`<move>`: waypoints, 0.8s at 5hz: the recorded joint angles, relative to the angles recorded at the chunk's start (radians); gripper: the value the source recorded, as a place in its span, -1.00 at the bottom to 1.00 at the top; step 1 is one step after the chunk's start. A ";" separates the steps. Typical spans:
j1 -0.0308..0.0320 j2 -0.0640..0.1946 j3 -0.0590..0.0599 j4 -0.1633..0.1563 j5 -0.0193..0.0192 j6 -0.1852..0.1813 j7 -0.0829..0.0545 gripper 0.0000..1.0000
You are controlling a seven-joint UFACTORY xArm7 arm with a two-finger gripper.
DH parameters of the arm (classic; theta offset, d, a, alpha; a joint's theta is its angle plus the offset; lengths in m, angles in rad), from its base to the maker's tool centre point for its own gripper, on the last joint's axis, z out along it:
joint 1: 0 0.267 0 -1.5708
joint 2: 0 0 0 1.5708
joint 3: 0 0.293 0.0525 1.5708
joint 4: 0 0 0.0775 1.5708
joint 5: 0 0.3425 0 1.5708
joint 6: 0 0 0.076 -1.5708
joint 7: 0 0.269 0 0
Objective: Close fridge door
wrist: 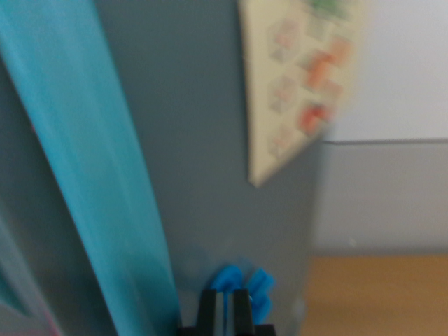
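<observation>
Nearly closed end effector (233, 297) at six o'clock, in front of grey fridge door (210, 140); rigid, smooth, probably hinged-heavy: best pushed flat, right of teal strip (98, 175).

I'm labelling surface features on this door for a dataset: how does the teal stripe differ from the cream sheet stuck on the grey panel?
The broad teal diagonal stripe is one plain colour; the cream paper sheet carries blurred reddish and green patches. The stripe runs from the top edge down to the bottom of the wrist view's left side; the sheet sits in the upper right and ends in a corner partway down. The stripe is a long band; the sheet looks broader and angular. Both lie on the grey fridge door panel.
</observation>
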 joint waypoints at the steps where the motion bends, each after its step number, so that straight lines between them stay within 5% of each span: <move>1: 0.0000 0.055 0.047 0.047 0.0000 0.000 0.000 1.00; 2: 0.0000 0.055 0.047 0.047 0.0000 0.000 0.000 1.00; 3: 0.0000 0.114 0.090 0.092 0.0000 0.000 0.000 1.00; 4: 0.0000 0.114 0.090 0.092 0.0000 0.000 0.000 1.00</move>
